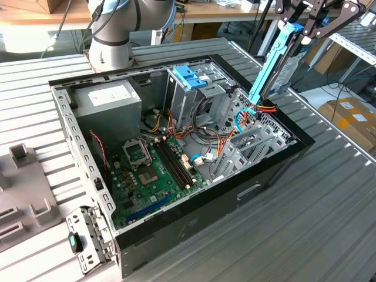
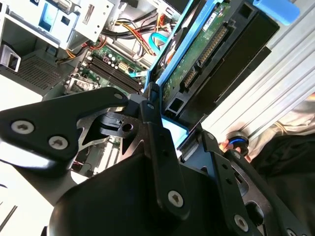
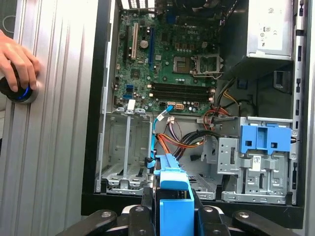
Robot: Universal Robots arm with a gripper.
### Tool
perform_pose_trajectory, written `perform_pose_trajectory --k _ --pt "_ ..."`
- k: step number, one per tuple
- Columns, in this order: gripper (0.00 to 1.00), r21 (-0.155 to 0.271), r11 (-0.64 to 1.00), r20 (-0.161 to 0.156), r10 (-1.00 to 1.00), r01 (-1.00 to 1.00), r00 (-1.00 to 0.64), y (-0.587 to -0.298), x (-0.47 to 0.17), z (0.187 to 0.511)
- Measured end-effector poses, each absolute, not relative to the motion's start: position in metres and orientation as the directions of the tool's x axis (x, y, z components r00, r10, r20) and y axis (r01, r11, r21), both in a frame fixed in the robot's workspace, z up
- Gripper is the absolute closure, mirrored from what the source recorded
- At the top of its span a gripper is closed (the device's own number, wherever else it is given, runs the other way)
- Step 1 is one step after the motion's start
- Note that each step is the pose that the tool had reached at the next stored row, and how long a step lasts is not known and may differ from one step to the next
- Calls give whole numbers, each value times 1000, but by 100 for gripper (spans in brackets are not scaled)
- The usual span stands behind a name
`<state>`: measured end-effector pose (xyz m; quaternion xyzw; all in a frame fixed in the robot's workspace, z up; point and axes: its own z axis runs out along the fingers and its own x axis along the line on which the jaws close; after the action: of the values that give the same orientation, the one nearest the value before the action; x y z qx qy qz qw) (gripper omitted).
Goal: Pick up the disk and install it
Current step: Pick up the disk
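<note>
The gripper [image 1: 298,29] clamps the disk [image 1: 283,70], tilted, above the computer case [image 1: 235,200]; the disk's label print is unreadable and its upper end hidden.

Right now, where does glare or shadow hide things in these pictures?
Second wrist view: the table burns out to white, and the gripper holding the disk is a dark mass. First wrist view: mild sheen on the table's ribs. Exterior view: evenly lit.
</note>
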<state>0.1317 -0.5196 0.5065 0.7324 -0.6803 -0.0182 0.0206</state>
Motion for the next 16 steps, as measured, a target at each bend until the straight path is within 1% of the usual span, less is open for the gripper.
perform_pose_trajectory --k 16 --pt "63 55 -74 1 -997 -996 74 -532 132 506"
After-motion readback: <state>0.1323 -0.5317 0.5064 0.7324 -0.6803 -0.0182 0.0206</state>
